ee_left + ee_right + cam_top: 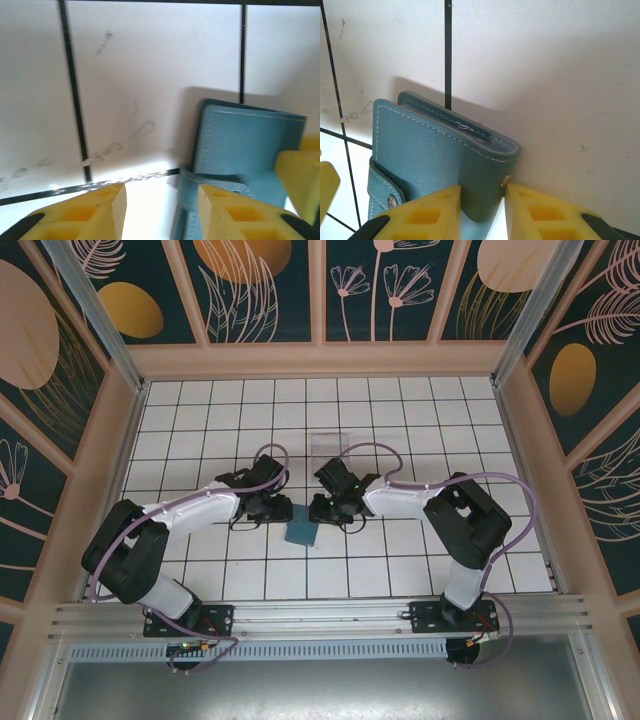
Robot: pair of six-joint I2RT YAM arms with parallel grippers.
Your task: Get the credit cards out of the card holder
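Note:
The card holder (300, 531) is a teal bifold wallet lying closed on the white tiles between my two arms. In the right wrist view the card holder (430, 155) shows its stitched edge and a snap strap at lower left. My right gripper (482, 192) is open at its near corner, one yellow finger on each side of the fold. My left gripper (161, 192) stands open over bare tile, its right finger just above the strap of the card holder (245, 145). From above, the left gripper (275, 512) and right gripper (322, 510) flank the wallet. The credit cards are hidden.
A clear plastic box (328, 443) stands on the tiles just behind the two grippers. Wooden walls (115, 460) enclose the tiled floor on three sides. A yellow finger (300, 175) of the right gripper shows at the right edge of the left wrist view.

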